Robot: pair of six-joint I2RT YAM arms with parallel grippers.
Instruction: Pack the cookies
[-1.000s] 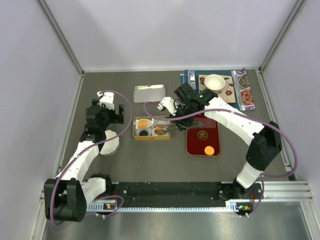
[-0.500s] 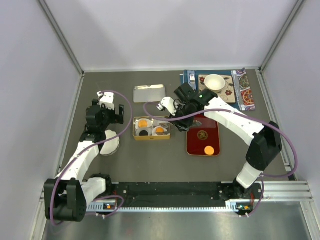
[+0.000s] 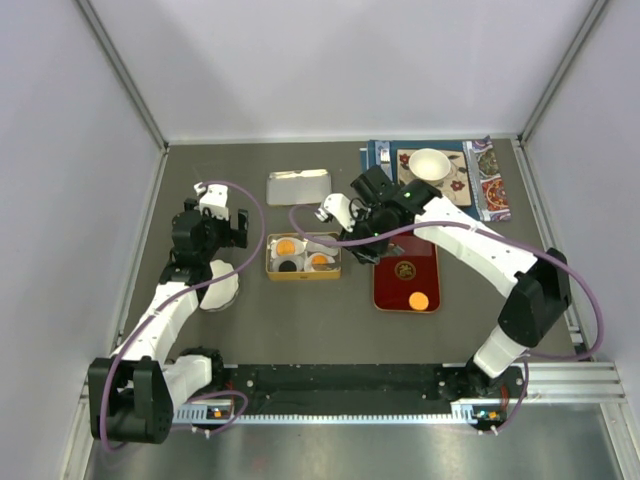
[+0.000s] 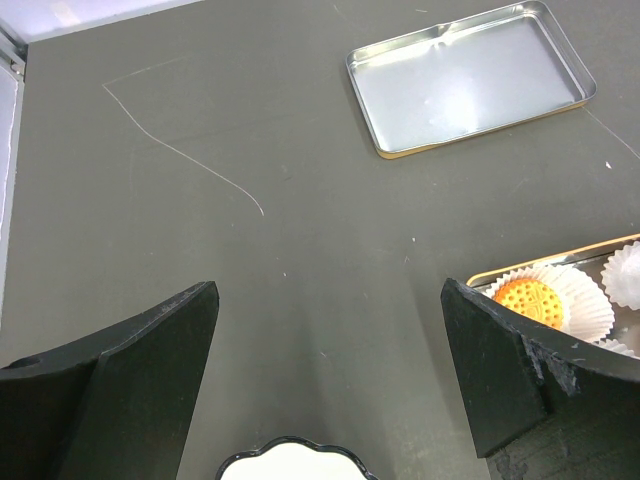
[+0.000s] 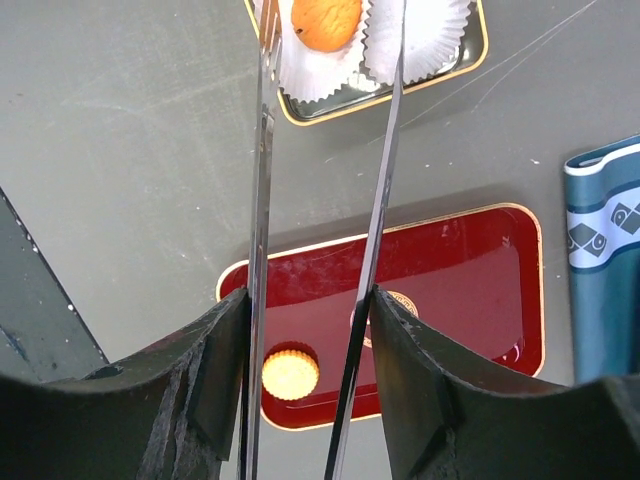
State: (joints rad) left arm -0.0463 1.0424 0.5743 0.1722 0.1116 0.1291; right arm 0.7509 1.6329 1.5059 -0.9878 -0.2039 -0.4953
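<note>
Right wrist: right gripper (image 5: 310, 305) half-open on tongs (image 5: 262, 200), tips seemingly off cookie (image 5: 327, 20).

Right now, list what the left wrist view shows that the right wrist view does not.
Only the left wrist: the silver tray, a white dish at the bottom edge, and the open left gripper. Only the right wrist: the red tray with one cookie, the blue cloth, and the right gripper holding tongs. Both: the box of paper cups with a cupped cookie, perhaps not the same one.
</note>
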